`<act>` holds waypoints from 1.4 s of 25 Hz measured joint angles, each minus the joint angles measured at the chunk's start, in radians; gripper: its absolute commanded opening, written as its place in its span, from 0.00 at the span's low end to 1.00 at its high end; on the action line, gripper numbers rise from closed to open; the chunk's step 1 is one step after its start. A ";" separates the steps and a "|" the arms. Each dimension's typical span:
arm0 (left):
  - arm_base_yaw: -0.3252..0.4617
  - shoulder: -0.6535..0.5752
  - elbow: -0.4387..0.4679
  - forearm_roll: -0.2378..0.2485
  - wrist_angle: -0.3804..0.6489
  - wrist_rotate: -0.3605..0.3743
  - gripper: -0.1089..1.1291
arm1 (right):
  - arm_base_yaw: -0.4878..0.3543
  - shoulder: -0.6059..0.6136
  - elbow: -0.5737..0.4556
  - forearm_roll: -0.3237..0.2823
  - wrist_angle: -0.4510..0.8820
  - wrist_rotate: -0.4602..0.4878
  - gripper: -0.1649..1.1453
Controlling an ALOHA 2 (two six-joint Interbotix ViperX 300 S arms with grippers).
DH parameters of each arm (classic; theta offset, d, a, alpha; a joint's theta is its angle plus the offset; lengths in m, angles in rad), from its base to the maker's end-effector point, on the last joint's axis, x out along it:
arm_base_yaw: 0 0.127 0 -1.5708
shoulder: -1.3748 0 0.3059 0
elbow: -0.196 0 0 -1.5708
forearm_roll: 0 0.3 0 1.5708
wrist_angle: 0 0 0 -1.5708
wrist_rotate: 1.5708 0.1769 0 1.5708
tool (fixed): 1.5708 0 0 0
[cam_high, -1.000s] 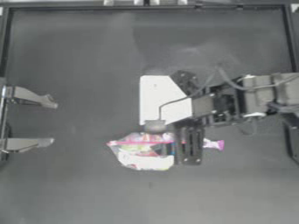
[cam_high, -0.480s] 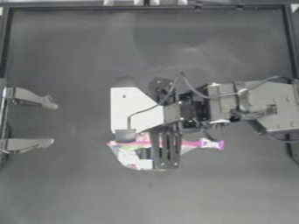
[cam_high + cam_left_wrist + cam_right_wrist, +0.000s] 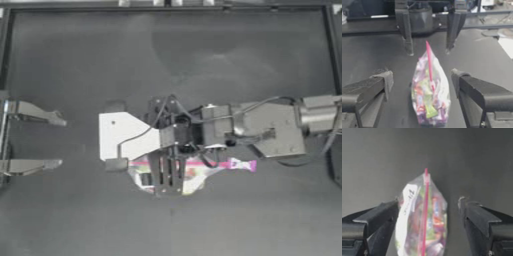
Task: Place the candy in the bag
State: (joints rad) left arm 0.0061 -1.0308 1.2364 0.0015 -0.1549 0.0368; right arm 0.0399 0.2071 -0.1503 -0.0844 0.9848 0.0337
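The bag (image 3: 194, 172) lies on the dark table (image 3: 80, 215), just below its middle, bare matte surface open all around it. The right gripper (image 3: 429, 208) straddles the bag with jaws spread wide, gripping nothing. Crinkly clear plastic shows mixed-colour candy (image 3: 427, 100) inside; a straight pink zipper strip (image 3: 424, 210) runs along it. Well beyond the bag, the left gripper (image 3: 57, 142) waits at the table's edge, jaws spread.
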 measured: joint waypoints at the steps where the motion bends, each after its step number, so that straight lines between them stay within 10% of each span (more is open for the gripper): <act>1: 0.000 -0.002 0.003 -0.002 0.000 0.000 0.89 | -0.002 0.008 -0.006 0.000 0.002 -0.003 0.87; 35: 0.000 -0.002 0.008 -0.002 0.000 0.000 0.89 | -0.003 0.149 -0.120 0.008 0.052 -0.051 0.76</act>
State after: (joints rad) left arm 0.0061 -1.0324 1.2441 0.0000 -0.1549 0.0368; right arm 0.0368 0.3559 -0.2700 -0.0767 1.0370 -0.0169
